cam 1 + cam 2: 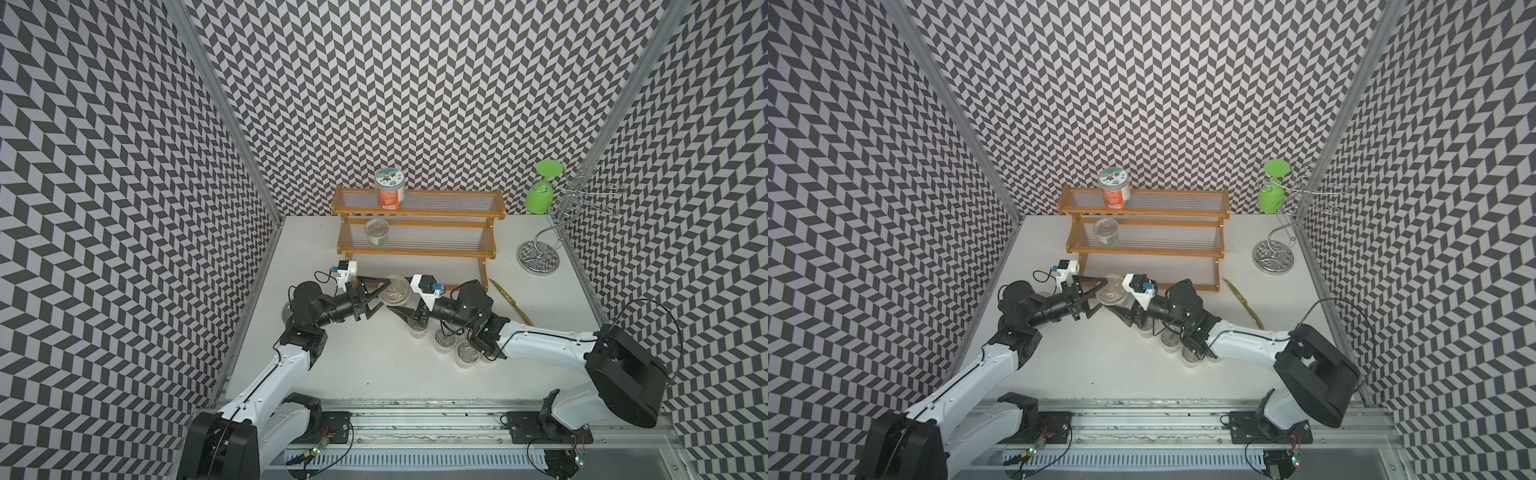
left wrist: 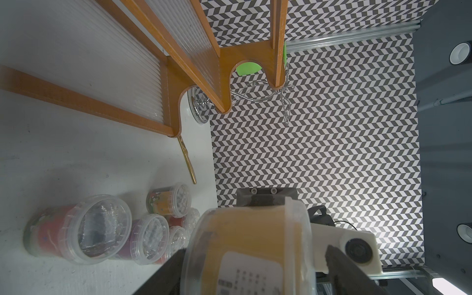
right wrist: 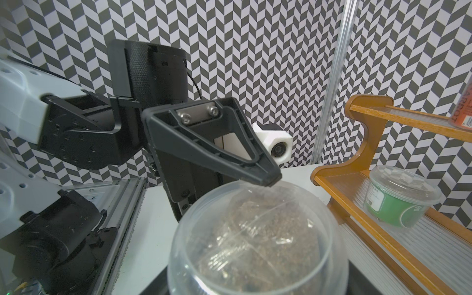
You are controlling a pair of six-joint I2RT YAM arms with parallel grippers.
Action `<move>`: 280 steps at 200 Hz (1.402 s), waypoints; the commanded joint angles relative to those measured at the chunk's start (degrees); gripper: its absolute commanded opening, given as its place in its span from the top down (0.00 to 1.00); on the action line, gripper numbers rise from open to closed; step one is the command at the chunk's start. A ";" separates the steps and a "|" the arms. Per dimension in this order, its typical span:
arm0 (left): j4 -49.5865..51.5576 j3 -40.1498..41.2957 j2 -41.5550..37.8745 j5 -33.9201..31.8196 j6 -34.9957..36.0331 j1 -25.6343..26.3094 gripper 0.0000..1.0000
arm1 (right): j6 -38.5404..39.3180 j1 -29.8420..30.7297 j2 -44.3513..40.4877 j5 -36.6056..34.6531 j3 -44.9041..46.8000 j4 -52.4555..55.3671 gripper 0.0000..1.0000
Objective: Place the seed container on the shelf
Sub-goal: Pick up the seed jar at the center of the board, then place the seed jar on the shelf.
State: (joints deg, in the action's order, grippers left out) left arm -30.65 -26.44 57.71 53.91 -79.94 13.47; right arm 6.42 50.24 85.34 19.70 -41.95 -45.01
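Observation:
The seed container (image 1: 395,289) (image 1: 1112,289) is a clear lidded tub of brown seeds with a yellow label (image 2: 250,250). It hangs above the table just in front of the lowest tier of the shelf (image 1: 419,216) (image 1: 1142,216), between both grippers. My right gripper (image 1: 398,294) (image 3: 258,281) is shut on its sides from the right. My left gripper (image 1: 384,294) (image 2: 250,270) stands open around it from the left, with a gap showing beside one finger (image 2: 337,265). Its upper finger (image 3: 265,176) reaches just over the lid (image 3: 255,242).
An orange-labelled jar (image 1: 390,189) stands on the top tier and a green-labelled cup (image 1: 377,232) on the middle tier. Several small tubs (image 1: 449,345) sit under my right arm. A gold knife (image 1: 509,301) lies right of the shelf. A chrome wire stand (image 1: 540,249) holds a green glass (image 1: 540,195).

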 commanded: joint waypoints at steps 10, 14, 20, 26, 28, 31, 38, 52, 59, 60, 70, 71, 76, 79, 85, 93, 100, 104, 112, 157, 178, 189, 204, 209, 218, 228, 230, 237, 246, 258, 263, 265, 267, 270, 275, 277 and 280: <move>2.46 -3.07 0.29 0.64 3.29 -0.12 0.10 | -0.39 0.10 -0.55 -2.95 -0.33 -2.08 0.26; 3.05 -3.21 0.29 0.52 3.73 -0.07 0.09 | -0.46 0.08 -0.69 -3.28 -0.20 -2.30 0.26; 4.24 -3.51 0.35 0.29 4.46 -0.18 0.08 | -0.88 0.12 -0.63 -3.89 0.05 -2.71 0.26; 5.29 -3.79 0.59 0.11 5.13 -0.29 0.07 | -1.17 0.12 -0.79 -4.30 0.28 -3.24 0.26; 5.46 -3.80 0.57 0.07 5.36 -0.33 0.07 | -1.19 0.12 -0.83 -4.47 0.36 -3.46 0.26; 5.76 -3.81 0.68 0.01 5.60 -0.44 0.06 | -1.20 0.12 -0.82 -4.62 0.44 -3.68 0.26; 6.06 -3.82 0.88 -0.03 5.99 -0.59 0.05 | -1.37 0.12 -0.93 -5.37 0.64 -4.33 0.26; 6.35 -3.49 1.34 -0.04 6.48 -0.80 0.04 | -1.86 -0.01 -0.97 -7.12 1.03 -5.27 0.25; 7.11 -3.50 1.38 -0.10 7.00 -0.98 0.03 | -2.21 -0.24 -0.83 -8.15 1.16 -5.66 0.24; 7.19 -3.52 1.41 -0.15 7.13 -1.03 0.03 | -2.25 -0.28 -0.81 -8.35 1.21 -5.77 0.24; 8.72 -3.76 1.35 -0.27 8.34 -1.53 0.03 | -2.98 -0.77 -0.47 -9.31 1.47 -6.74 0.24; 8.96 -3.87 1.31 -0.33 8.50 -1.57 0.03 | -3.11 -0.85 -0.41 -9.37 1.50 -6.84 0.24; 10.73 -4.23 1.11 -0.80 9.81 -1.94 0.02 | -3.52 -1.30 -0.14 -9.63 1.59 -7.41 0.24; 12.21 -4.65 0.86 -1.27 10.72 -2.12 0.02 | -3.87 -1.61 -0.03 -9.74 1.61 -7.76 0.24; 15.20 -5.42 0.48 -2.46 13.00 -2.60 0.01 | -4.62 -2.16 0.37 -10.09 1.77 -8.55 0.24; 19.20 -6.48 -0.06 -4.10 15.94 -3.36 0.00 | -5.71 -3.04 0.88 -10.54 1.87 -9.62 0.24; 21.91 -7.31 -0.59 -5.27 17.99 -4.20 0.01 | -6.09 -3.67 1.35 -10.69 1.82 -10.51 0.24; 22.97 -7.71 -0.72 -5.80 19.05 -4.62 0.01 | -6.22 -4.01 1.67 -10.91 1.82 -10.93 0.24; 24.96 -8.25 -1.04 -6.68 20.88 -5.56 0.01 | -6.29 -4.56 2.32 -11.53 1.80 -11.71 0.24; 31.95 -10.66 -1.48 -11.45 29.25 -8.44 0.00 | -7.73 -9.24 7.65 -12.95 0.66 -17.81 0.24; 33.05 -11.80 -1.29 -12.68 32.58 -8.47 0.00 | -7.88 -11.56 10.46 -13.55 -0.58 -19.67 0.23; 33.19 -12.15 -1.21 -13.02 33.58 -8.47 0.00 | -8.25 -12.59 11.82 -13.64 -1.47 -20.12 0.23; 33.19 -12.36 -1.08 -13.08 34.23 -8.47 0.00 | -8.08 -13.63 13.65 -13.42 -2.95 -20.90 0.23; 33.17 -12.33 -1.03 -13.04 34.45 -8.48 0.01 | -7.67 -13.90 14.23 -13.23 -3.49 -20.82 0.23; 33.19 -12.34 -1.02 -13.04 34.71 -8.49 0.00 | -7.05 -14.33 15.08 -12.94 -4.44 -20.73 0.22; 33.13 -12.21 -0.96 -13.04 34.85 -8.47 0.00 | -6.50 -14.70 16.00 -12.95 -5.66 -20.36 0.21; 33.14 -12.16 -0.94 -13.04 34.92 -8.47 0.00 | -6.48 -14.74 16.30 -12.96 -5.94 -20.33 0.21; 33.19 -12.15 -0.88 -13.04 35.01 -8.49 0.01 | -6.42 -15.04 16.98 -12.87 -6.80 -20.01 0.21; 33.08 -12.00 -0.77 -12.80 35.19 -8.50 0.01 | -6.39 -15.37 17.80 -12.80 -7.74 -19.85 0.21; 33.04 -11.96 -0.58 -12.69 35.34 -8.47 0.00 | -6.03 -15.78 18.94 -12.48 -9.05 -19.85 0.21; 33.10 -11.84 -0.54 -12.69 35.38 -8.48 0.01 | -5.75 -15.85 19.54 -12.57 -9.61 -19.84 0.21; 33.07 -11.81 -0.53 -12.69 35.40 -8.49 0.00 | -5.66 -15.93 19.78 -12.65 -9.89 -19.78 0.20; 32.99 -11.82 -0.50 -12.69 35.39 -8.47 0.00 | -5.57 -16.00 20.11 -12.64 -10.21 -19.77 0.20; 32.95 -11.80 -0.48 -12.63 35.44 -8.50 0.01 | -5.61 -16.09 20.65 -12.65 -10.77 -19.67 0.20; 32.74 -11.70 -0.40 -12.60 35.39 -8.53 0.01 | -5.50 -16.26 21.44 -12.53 -11.68 -19.51 0.22; 32.63 -11.64 -0.36 -12.60 35.32 -8.48 0.00 | -5.50 -16.34 21.62 -12.46 -11.97 -19.39 0.23; 32.43 -11.60 -0.27 -12.54 35.24 -8.49 0.01 | -5.48 -16.46 21.77 -12.34 -12.29 -19.29 0.23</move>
State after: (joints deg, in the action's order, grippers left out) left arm 1.83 -37.30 57.32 41.58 -46.09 5.21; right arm -0.03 34.54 104.40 7.07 -51.00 -60.90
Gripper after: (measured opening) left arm 0.992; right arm 0.792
